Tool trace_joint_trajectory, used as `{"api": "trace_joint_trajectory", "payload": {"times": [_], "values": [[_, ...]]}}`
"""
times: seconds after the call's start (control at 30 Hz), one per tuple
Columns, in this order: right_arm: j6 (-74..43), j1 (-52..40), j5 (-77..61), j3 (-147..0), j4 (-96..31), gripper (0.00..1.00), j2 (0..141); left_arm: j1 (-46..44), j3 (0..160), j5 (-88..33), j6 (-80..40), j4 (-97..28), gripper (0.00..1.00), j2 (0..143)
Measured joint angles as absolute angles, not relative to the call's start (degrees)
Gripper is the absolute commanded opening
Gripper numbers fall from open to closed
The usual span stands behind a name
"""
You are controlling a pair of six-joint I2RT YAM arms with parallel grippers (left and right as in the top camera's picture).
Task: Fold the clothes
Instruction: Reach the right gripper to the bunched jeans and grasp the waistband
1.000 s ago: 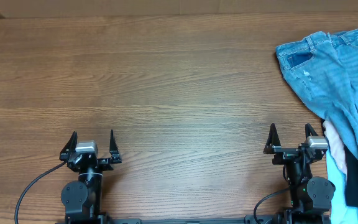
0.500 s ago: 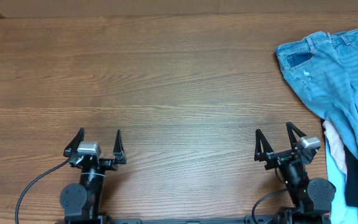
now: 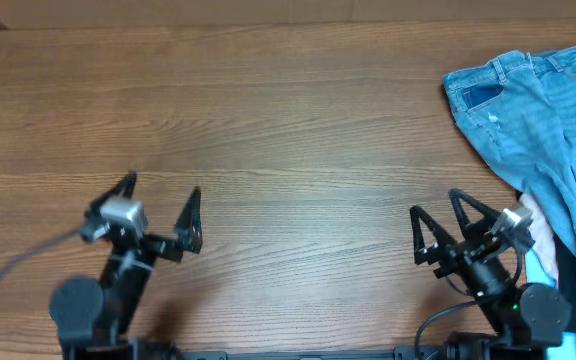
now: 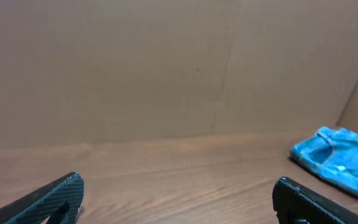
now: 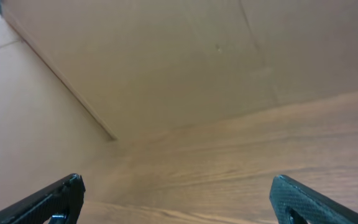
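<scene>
1. The jeans (image 3: 538, 110) lie crumpled at the far right of the wooden table (image 3: 268, 120), their lower part running off the right edge; in the left wrist view they show at the right (image 4: 340, 165).
2. A pale cloth (image 3: 538, 225) peeks out just beside the jeans' near edge.
3. The left gripper (image 3: 161, 190) hangs over the near left of the table, jaws spread wide, holding nothing.
4. The right gripper (image 3: 435, 203) sits near right, tilted leftward, jaws also wide apart and empty, close to the clothes but not touching them.
5. A cardboard wall (image 4: 166, 62) stands behind the table.
</scene>
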State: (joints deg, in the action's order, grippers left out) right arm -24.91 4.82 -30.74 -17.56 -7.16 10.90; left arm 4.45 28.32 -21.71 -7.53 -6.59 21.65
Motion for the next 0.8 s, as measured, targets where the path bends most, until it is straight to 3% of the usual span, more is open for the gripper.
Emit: {"api": "trace_joint_trajectory", "payload": {"times": [0.13, 0.37, 0.5, 0.63, 0.8], "values": [[-25.0, 4.8, -31.1, -30.9, -13.7, 1.00, 22.6, 4.4, 42.1, -25.5, -7.5, -12.3, 1.00, 38.1], [-11.0, 4.7, -19.9, -64.0, -49.7, 1.00, 53.1, 4.4, 63.7, -33.0, -7.5, -24.6, 1.00, 58.9], [-6.2, 4.8, -12.4, -79.9, -60.9, 1.00, 72.3, 4.5, 66.9, -39.3, -7.6, -24.4, 1.00, 63.1], [-5.7, 4.8, -13.1, -82.5, -63.2, 1.00, 83.1, 4.5, 67.0, -44.6, -7.3, -25.1, 1.00, 64.5], [-10.1, 6.7, -15.0, -82.7, -53.5, 0.93, 93.7, 1.9, 67.0, -45.7, -2.4, -26.0, 1.00, 64.6]]}}
